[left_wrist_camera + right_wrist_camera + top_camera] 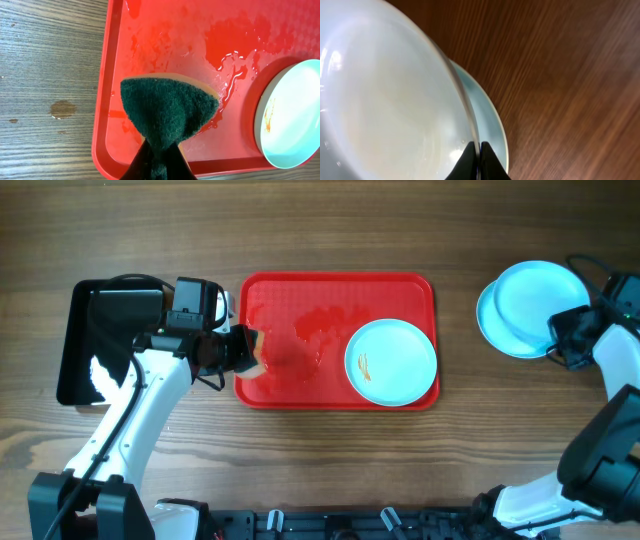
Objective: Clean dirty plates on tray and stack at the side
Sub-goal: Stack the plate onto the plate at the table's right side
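The red tray [285, 300] lies in the middle of the wooden table [330, 230], its long sides running left to right. One smeared plate [391, 362] sits flat in the tray's right half, close to the right rim. It has a small orange smear [364, 366] on its left inner side. The left wrist view shows the same plate [295, 115] at the right edge, with the smear [270, 112] just inside its rim.

The left tool [245, 352] hangs over the tray's left edge, its jaws closed on a sponge [256, 352]. From the left wrist camera the tool [160, 160] pinches the sponge [167, 112] from below. The dark green scouring face is toward the camera and a yellow layer shows behind it. The sponge is over the tray's left part, apart from the plate. A wet film [235, 40] glistens on the tray floor [150, 45] between them.

Two more plates are well to the right of the tray, overlapping. The upper plate [540, 292] is held above the lower plate [497, 325]. The right tool [556, 345] is at their near right edge. In the right wrist view its jaws [479, 162] are nearly together, nipping the rim of the upper plate [385, 100]. That plate looks tilted above the lower plate [492, 122].

A black tray [72, 345] sits on the table left of the red one, partly under the left arm.
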`<state>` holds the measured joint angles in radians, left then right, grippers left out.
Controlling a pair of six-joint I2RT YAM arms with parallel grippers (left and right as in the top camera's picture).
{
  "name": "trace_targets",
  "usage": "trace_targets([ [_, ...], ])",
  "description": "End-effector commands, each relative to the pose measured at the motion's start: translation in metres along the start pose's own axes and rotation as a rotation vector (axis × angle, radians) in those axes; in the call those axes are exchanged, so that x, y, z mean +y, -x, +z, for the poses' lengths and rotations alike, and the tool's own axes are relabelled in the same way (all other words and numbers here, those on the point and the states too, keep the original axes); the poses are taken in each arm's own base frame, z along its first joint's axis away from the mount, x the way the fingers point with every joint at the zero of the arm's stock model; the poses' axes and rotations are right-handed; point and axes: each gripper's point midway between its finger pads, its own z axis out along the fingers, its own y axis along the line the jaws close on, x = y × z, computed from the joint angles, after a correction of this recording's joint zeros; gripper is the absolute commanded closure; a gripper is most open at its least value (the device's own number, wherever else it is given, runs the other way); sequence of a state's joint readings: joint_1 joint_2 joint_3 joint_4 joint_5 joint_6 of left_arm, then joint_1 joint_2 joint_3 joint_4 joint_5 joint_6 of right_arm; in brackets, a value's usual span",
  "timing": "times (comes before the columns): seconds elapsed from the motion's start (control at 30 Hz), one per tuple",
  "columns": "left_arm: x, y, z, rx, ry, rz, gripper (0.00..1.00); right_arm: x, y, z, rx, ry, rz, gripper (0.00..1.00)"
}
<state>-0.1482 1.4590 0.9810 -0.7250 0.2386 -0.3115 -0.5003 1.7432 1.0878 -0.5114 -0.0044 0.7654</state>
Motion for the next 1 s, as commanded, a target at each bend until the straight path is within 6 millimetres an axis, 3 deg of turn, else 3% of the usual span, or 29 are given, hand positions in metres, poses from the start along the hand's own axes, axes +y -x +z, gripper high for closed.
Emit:
trace_targets([
  [0.0, 0.000, -0.001, 0.003, 0.011, -0.014, 0.009, 0.96, 0.001, -0.018, 0.016, 0.071, 0.026, -0.038, 0.96],
  [0.4, -0.001, 0.002, 0.003, 0.000, -0.018, 0.012, 0.96, -0.011, -0.036, 0.024, 0.123, 0.006, -0.034, 0.96],
  [0.97, -0.001, 0.001, 0.003, 0.005, -0.017, 0.011, 0.96, -0.018, -0.036, 0.024, 0.117, -0.029, -0.024, 0.95],
])
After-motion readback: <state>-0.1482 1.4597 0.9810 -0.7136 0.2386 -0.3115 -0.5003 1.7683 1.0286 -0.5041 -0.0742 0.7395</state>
